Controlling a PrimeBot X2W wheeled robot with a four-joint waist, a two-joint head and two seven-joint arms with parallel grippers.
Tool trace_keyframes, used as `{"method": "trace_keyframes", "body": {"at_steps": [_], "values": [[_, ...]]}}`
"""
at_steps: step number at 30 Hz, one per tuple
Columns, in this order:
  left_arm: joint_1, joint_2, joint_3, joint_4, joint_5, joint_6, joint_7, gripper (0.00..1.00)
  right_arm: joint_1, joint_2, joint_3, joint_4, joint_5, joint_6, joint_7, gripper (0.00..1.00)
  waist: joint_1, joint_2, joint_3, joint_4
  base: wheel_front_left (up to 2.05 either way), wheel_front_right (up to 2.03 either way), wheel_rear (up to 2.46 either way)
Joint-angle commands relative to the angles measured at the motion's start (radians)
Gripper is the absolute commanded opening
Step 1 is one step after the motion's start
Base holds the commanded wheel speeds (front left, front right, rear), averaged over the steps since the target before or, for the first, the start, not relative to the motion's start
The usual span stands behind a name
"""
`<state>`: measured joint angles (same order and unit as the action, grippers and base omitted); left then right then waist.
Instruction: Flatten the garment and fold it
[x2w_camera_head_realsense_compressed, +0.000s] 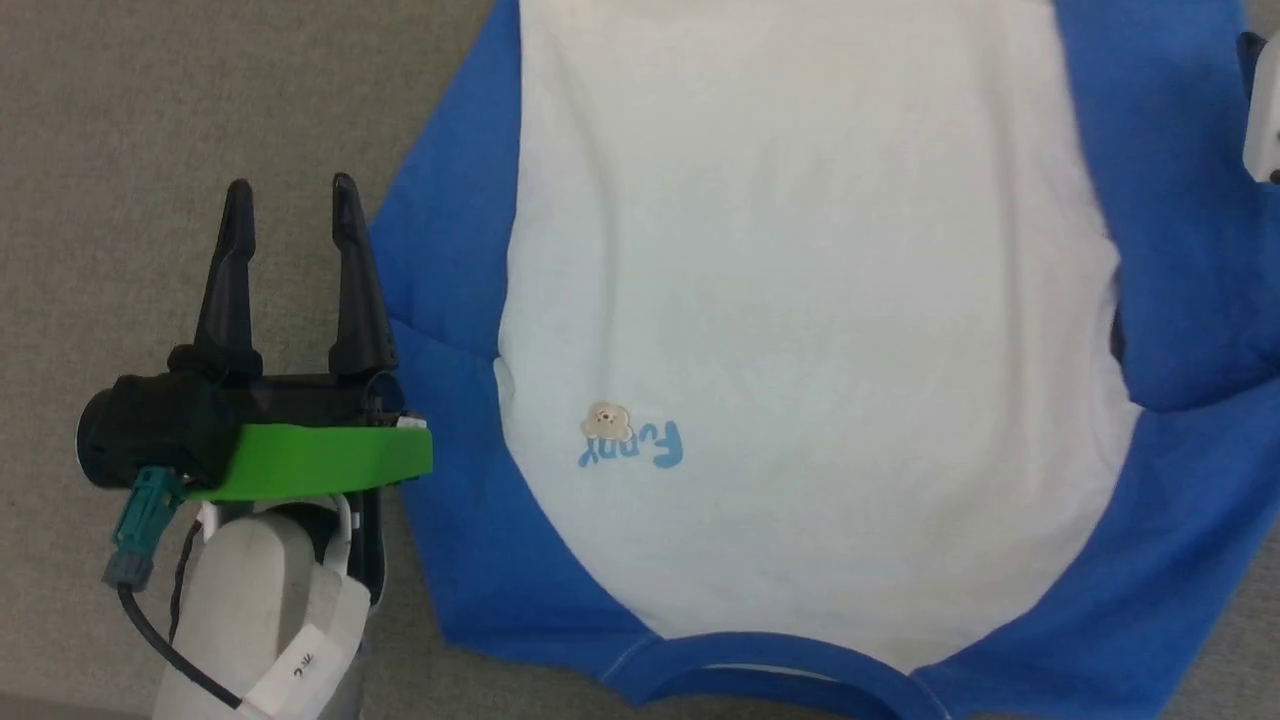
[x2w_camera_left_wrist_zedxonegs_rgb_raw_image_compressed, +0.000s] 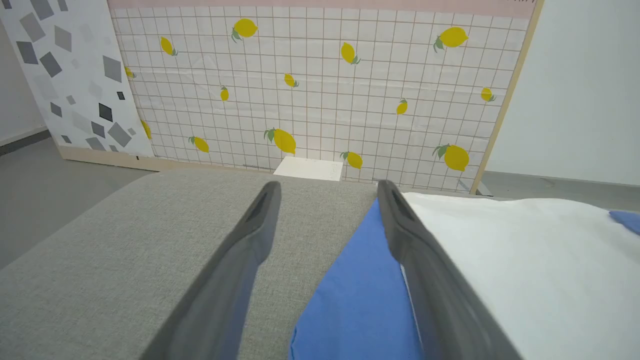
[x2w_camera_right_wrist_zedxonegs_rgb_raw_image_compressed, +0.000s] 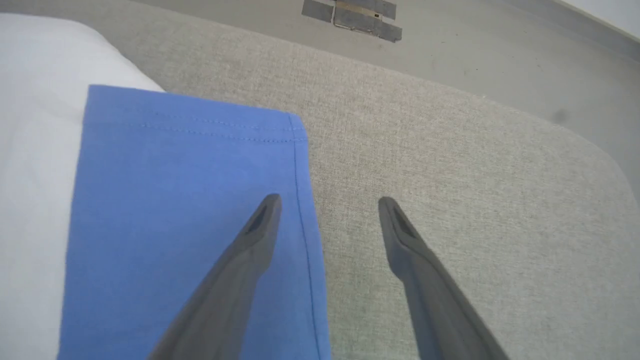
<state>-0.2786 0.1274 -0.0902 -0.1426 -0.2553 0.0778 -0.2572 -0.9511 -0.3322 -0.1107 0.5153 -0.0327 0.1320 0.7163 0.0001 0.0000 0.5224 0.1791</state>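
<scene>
I'm hovering the left gripper (x2w_camera_head_realsense_compressed: 292, 188) and right gripper (x2w_camera_right_wrist_zedxonegs_rgb_raw_image_compressed: 327, 200), fingers spread and empty, beside the T-shirt (x2w_camera_head_realsense_compressed: 800, 250), which is looking flattened, folding already begun.

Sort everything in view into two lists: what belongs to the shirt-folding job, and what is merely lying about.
Job in hand:
- garment, spread on the grey padded surface
- left end effector, open
- right end effector, open

Lying about:
- lemon-print panel
- speckled panel
- white slab at the panel's foot
- tape patches on the floor
</scene>
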Motion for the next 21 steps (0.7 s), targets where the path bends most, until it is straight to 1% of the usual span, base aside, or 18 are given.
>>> {"method": "trace_keyframes", "body": {"at_steps": [1, 4, 7, 8, 9, 10, 13, 15, 18, 21], "values": [[-0.019, -0.007, 0.011, -0.004, 0.021, -0.013, -0.004, 1.00, -0.021, 0.002, 0.009, 0.015, -0.012, -0.001, -0.009, 1.00, -0.0001, 0.0000, 0.071, 0.060, 0.00, 0.00, 0.00], [-0.015, -0.025, 0.027, 0.000, 0.036, -0.034, -0.004, 1.00, -0.036, 0.001, 0.029, 0.051, -0.026, -0.001, -0.015, 1.00, -0.0001, 0.0000, 0.078, 0.060, 0.00, 0.00, 0.00], [-0.011, -0.038, 0.040, 0.005, 0.046, -0.050, -0.004, 1.00, -0.041, 0.003, 0.030, 0.087, -0.025, -0.001, 0.007, 1.00, -0.0001, 0.0000, 0.077, 0.056, 0.00, 0.00, 0.00], [-0.009, -0.042, 0.044, 0.010, 0.049, -0.055, -0.004, 1.00, -0.043, 0.005, 0.027, 0.098, -0.022, -0.001, 0.017, 0.71, -0.0001, 0.0000, 0.073, 0.053, 0.00, 0.00, 0.00], [-0.008, -0.045, 0.047, 0.013, 0.052, -0.060, -0.004, 1.00, -0.044, 0.006, 0.022, 0.104, -0.019, -0.001, 0.019, 0.15, -0.0001, 0.0000, 0.069, 0.050, 0.00, 0.00, 0.00], [-0.008, -0.049, 0.051, 0.019, 0.054, -0.066, -0.004, 1.00, -0.043, 0.008, 0.014, 0.113, -0.015, -0.001, 0.025, 0.00, -0.0001, 0.0000, 0.061, 0.046, 0.00, 0.00, 0.00], [-0.005, -0.056, 0.058, 0.033, 0.060, -0.081, -0.004, 1.00, -0.041, 0.008, -0.018, 0.119, 0.002, -0.001, 0.007, 0.00, -0.0001, 0.0000, 0.031, 0.034, 0.00, 0.00, 0.00], [-0.003, -0.060, 0.061, 0.042, 0.064, -0.091, -0.004, 1.00, -0.036, 0.009, -0.053, 0.115, 0.021, -0.001, -0.030, 0.00, -0.0001, 0.0000, -0.003, 0.023, 0.00, 0.00, 0.00], [0.009, -0.064, 0.071, 0.057, 0.069, -0.104, -0.004, 1.00, -0.020, 0.012, -0.093, 0.098, 0.063, -0.001, -0.097, 0.00, -0.0001, 0.0000, -0.068, -0.001, 0.00, 0.00, 0.00], [0.036, -0.065, 0.085, 0.069, 0.076, -0.114, -0.004, 1.00, 0.020, 0.001, -0.098, 0.069, 0.105, -0.001, -0.149, 0.00, -0.0001, 0.0000, -0.147, -0.033, 0.00, 0.00, 0.00]]}}
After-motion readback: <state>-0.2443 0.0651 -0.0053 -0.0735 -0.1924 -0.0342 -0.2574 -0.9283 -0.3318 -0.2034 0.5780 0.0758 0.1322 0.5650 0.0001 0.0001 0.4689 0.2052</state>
